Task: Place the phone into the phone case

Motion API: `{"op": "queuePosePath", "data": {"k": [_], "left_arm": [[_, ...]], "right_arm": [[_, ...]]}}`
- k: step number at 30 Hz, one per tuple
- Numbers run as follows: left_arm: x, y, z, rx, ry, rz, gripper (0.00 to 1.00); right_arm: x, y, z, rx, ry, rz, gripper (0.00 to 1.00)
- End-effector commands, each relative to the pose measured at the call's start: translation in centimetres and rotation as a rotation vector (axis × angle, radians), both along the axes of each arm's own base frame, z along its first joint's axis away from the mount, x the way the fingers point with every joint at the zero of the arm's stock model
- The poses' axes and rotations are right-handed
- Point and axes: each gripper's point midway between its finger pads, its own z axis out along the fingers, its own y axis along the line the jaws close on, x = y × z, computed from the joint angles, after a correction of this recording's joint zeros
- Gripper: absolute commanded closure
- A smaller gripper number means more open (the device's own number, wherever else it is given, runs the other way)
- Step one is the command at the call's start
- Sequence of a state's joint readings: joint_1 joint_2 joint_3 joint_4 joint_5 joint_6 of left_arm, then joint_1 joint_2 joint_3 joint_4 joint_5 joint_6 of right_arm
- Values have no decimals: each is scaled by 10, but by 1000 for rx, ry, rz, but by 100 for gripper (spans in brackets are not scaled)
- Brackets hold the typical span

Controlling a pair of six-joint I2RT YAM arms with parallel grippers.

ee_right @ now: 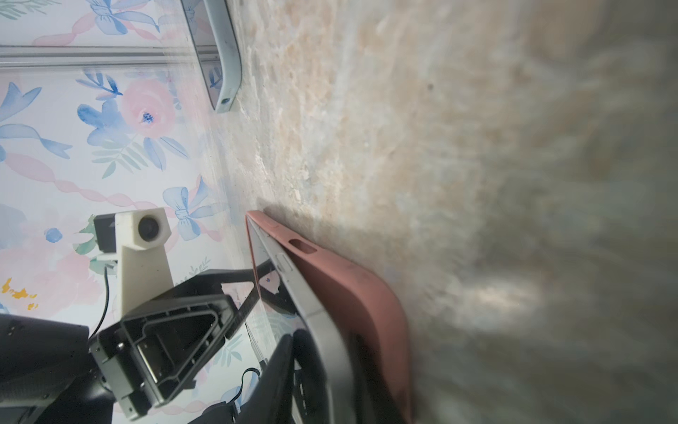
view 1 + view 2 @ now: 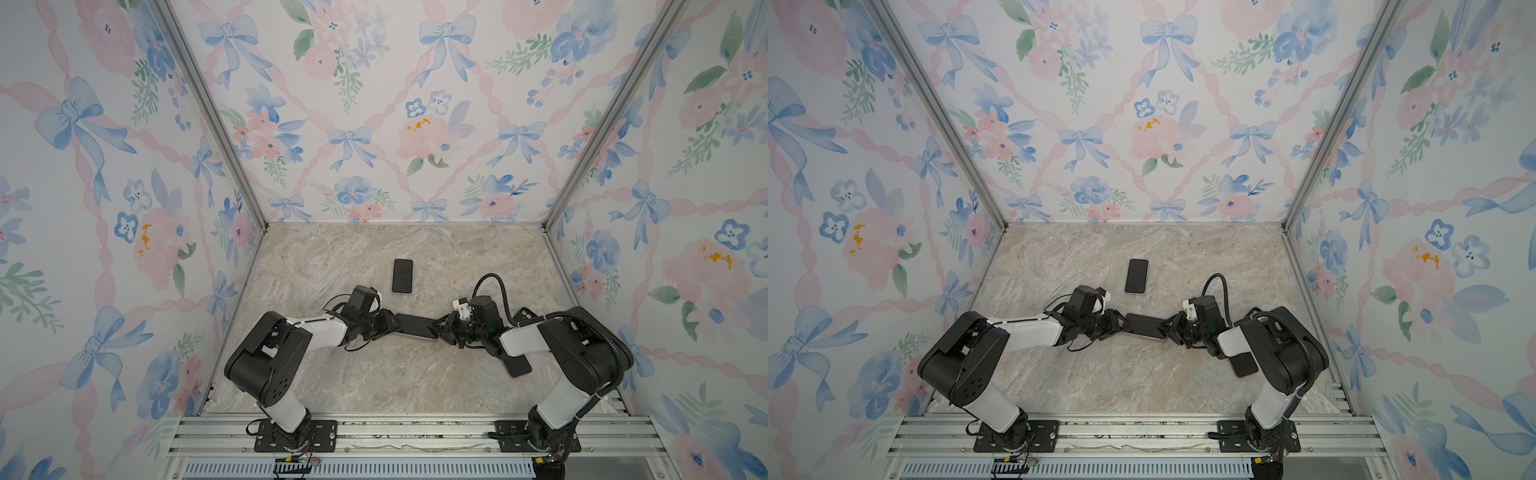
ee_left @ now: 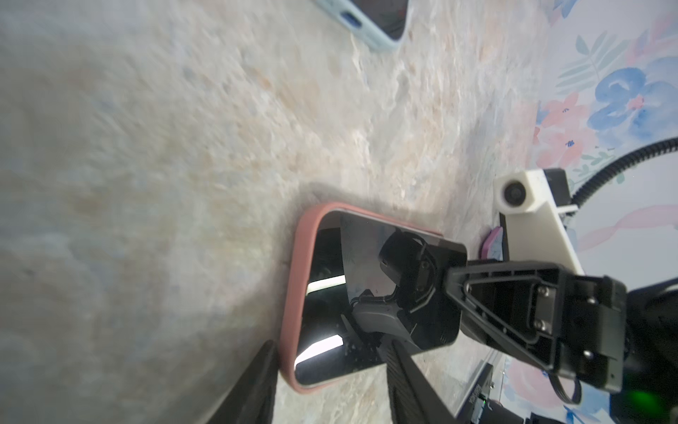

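Nearby, 3 extras on the desk (image 2: 374, 374): a blue-cased phone (image 2: 402, 276) lies flat toward the far side, apart from both hands, & a dark phone (image 2: 518, 366) & another dark item sit at the right, partly hidden under the right arm (image 2: 521, 340). Phone case (image 3: 299, 279), pink, lies flat mid-desk w/ the phone (image 3: 367, 257) only partly in: one end sits inside the rim, the other end rides up over the case, tilted. Left hand (image 2: 392, 325) is at the seated end, jaws part-open, one finger (image 3: 257, 381) just beside the case rim, the other finger (image 3: 407, 378) over the screen. Right hand (image 2: 438, 327) is at the raised end, tips at the phone's edge; a finger shows on each side of it, but can't tell if it grips.
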State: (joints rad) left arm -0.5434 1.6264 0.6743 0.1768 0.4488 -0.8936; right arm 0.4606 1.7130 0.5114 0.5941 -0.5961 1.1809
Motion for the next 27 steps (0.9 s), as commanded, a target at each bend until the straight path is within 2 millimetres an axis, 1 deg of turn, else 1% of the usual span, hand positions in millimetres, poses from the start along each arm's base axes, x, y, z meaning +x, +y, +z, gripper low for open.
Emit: {"op": "queuePosePath", "data": {"k": [1,3,4,9,16,19,22,27], "left_arm": [[-28,-25,19,-127,36,-129,51],[-29,-23,17,-122,34,-124,51],[-29,-21,16,-121,36,-121,51],[-28,-13,12,-113,37,-110,51],[-26,-5,8,-102,33,-100,51],[-27,-1,5,-97,37,-95,51],[-26,-1,7,-99,33,-98,51],[-25,2,5,-91,43,-110,51]], "right_arm": [[-21,5,-7,-67,76,72,67],[-23,1,-8,-108,78,82,64],[-22,-1,0,-123,60,85,63],[-26,-13,7,-255,37,115,54],[-25,-20,21,-368,-9,156,49],[-26,-19,22,-390,-15,166,47],[-27,-19,21,-420,-22,183,45],[-28,-26,22,-533,-46,228,43]]}}
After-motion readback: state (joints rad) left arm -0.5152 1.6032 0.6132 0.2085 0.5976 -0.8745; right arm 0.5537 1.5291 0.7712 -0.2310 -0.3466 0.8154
